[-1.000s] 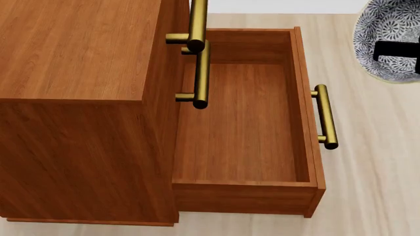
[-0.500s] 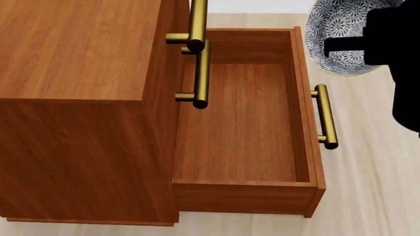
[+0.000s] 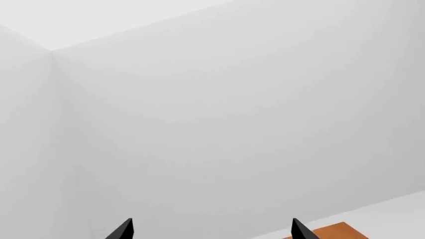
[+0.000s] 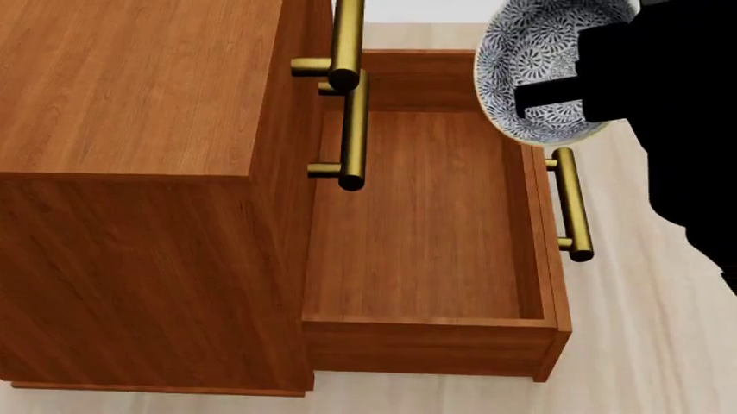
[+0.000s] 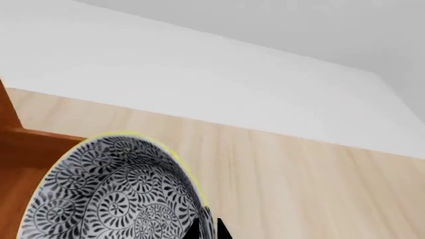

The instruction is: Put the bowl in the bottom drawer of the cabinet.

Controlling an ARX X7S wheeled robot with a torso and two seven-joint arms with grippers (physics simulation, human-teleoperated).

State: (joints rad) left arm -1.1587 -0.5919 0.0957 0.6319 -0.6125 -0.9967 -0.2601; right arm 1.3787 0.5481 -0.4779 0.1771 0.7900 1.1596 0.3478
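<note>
bare simulated room | white walls point(image 3: 232, 124) | pale wood floor point(image 4: 657, 336)

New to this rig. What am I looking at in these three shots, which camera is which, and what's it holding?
These are simulator renders of a wheeled robot with two arms.

The head camera looks down past the right arm. It shows the reddish-brown wood-grain cabinet standing on a pale wood floor, with brass bar handles. The bottom drawer is pulled open, and no object shows in the part visible. The black shape at the right is the right gripper, shut on the rim of the small white bowl with a dense blue-grey floral pattern, held over the drawer's far front corner.

The right wrist camera rides on that arm, so the bowl fills its lower part.

The left wrist camera sees mostly blank wall; the left gripper shows only two spread fingertips, holding nothing.
</note>
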